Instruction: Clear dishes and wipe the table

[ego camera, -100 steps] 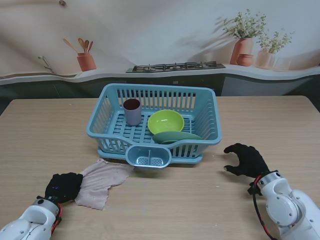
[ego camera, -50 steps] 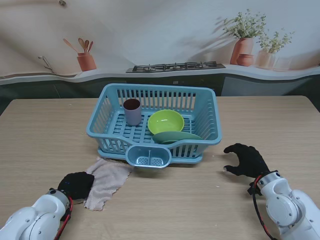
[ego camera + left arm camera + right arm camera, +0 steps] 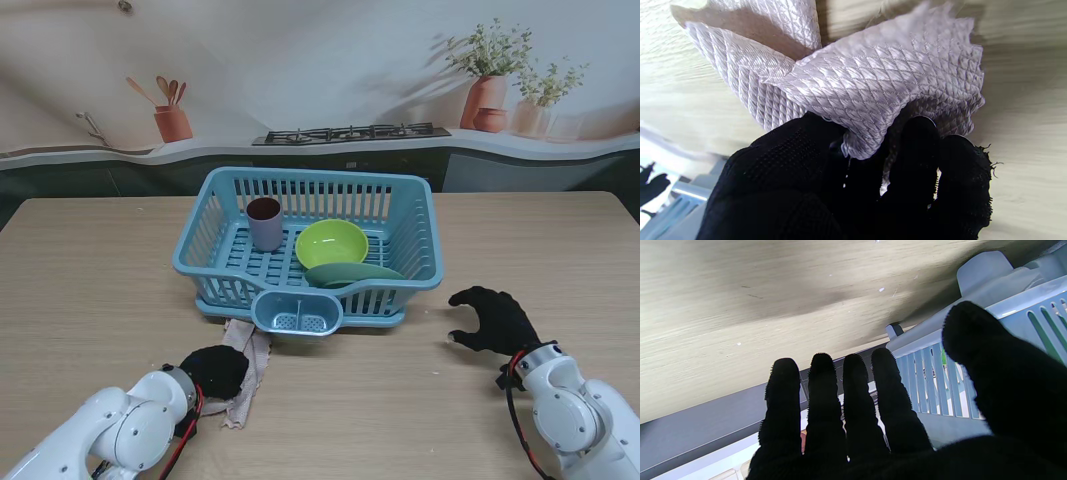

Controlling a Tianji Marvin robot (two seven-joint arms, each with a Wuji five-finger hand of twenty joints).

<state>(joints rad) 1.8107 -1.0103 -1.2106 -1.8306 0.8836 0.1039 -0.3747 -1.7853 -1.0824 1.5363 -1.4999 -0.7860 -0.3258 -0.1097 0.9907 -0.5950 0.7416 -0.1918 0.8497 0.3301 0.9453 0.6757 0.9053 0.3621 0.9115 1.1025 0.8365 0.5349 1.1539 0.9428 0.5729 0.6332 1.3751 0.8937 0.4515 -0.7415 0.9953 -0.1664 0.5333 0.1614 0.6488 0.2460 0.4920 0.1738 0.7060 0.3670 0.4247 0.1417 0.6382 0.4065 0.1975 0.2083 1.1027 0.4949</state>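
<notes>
Left hand drags the cloth along the near edge of the table

The black-gloved left hand pinches the bunched pale quilted cloth against the light wooden table, just beside the near side of the blue slatted plastic dish rack, which holds the mauve cup, lime green bowl and dark green plate. The cloth is crumpled, so it may wipe little or snag on the rack's front cutlery pocket. The right hand rests spread and empty near the right edge
</notes>
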